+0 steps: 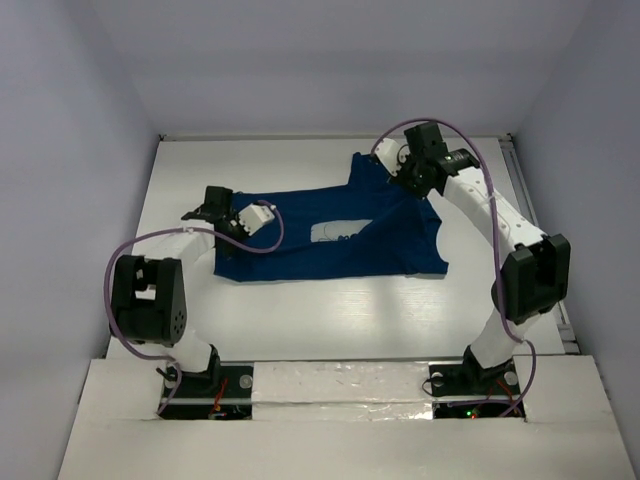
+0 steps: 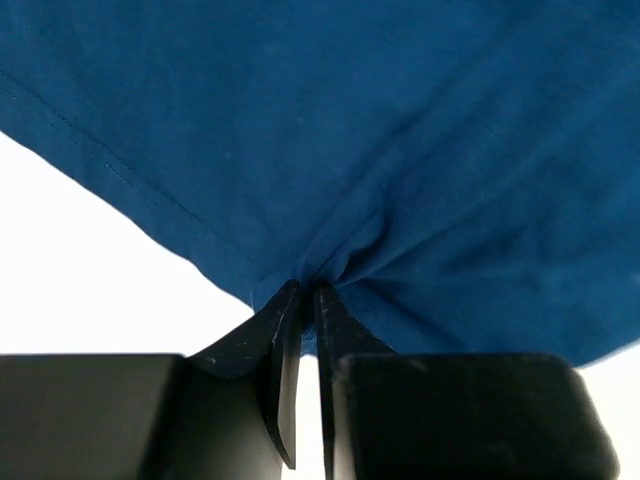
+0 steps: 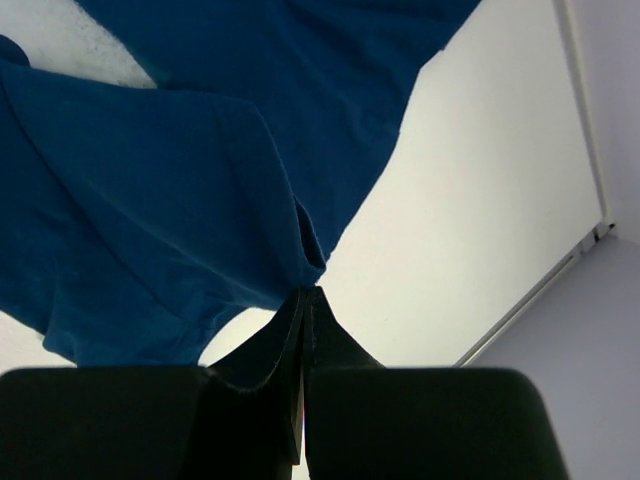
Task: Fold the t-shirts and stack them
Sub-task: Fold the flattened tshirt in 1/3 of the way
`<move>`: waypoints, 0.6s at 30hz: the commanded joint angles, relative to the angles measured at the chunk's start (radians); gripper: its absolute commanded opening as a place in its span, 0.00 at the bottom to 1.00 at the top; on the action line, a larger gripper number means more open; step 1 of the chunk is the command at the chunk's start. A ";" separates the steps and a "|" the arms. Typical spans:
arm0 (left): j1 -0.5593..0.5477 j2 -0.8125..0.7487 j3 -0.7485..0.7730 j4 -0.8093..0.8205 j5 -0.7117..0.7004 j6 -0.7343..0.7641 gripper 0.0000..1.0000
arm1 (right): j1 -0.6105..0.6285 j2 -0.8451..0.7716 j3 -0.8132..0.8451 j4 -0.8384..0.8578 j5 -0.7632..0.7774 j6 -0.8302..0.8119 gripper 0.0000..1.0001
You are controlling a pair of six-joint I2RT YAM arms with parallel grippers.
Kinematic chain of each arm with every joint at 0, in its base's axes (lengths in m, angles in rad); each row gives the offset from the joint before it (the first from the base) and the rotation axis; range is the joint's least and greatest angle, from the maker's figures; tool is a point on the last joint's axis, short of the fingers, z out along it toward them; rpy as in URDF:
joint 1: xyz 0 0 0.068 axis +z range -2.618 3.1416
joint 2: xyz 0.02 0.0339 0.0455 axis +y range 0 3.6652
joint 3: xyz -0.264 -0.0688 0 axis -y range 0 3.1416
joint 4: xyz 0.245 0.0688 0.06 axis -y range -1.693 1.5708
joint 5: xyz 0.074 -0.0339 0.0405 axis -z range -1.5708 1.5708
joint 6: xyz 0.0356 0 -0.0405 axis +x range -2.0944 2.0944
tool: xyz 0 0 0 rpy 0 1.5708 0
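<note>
A dark blue t-shirt (image 1: 300, 250) lies spread across the middle of the white table (image 1: 300, 320), with a whitish print (image 1: 338, 232) showing on it. My left gripper (image 1: 218, 212) sits at the shirt's left edge. In the left wrist view that gripper (image 2: 305, 290) is shut on a bunched pinch of the cloth (image 2: 400, 150). My right gripper (image 1: 393, 172) holds the far right corner, lifted well off the table. Seen from the right wrist, its tips (image 3: 308, 292) are shut on a fold of the blue cloth (image 3: 150, 200), which hangs to the left.
Pale walls close in the table at the back and on both sides. A metal rail (image 1: 545, 250) runs along the table's right edge and also shows in the right wrist view (image 3: 585, 235). Bare white tabletop lies in front of the shirt.
</note>
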 commanded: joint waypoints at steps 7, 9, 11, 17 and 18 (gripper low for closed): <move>-0.004 0.129 0.116 0.091 -0.089 -0.126 0.15 | -0.006 0.098 0.072 0.078 0.025 -0.026 0.00; -0.004 0.151 0.137 0.097 -0.092 -0.143 0.15 | -0.006 0.127 0.084 0.083 0.057 -0.023 0.00; -0.004 0.163 0.156 0.096 -0.101 -0.149 0.16 | -0.006 0.163 0.088 0.091 0.074 -0.021 0.00; -0.004 0.192 0.186 0.058 -0.114 -0.147 0.19 | -0.006 0.251 0.122 0.114 0.161 0.003 0.00; -0.004 0.195 0.185 0.054 -0.124 -0.144 0.19 | -0.006 0.267 0.130 0.115 0.205 0.017 0.00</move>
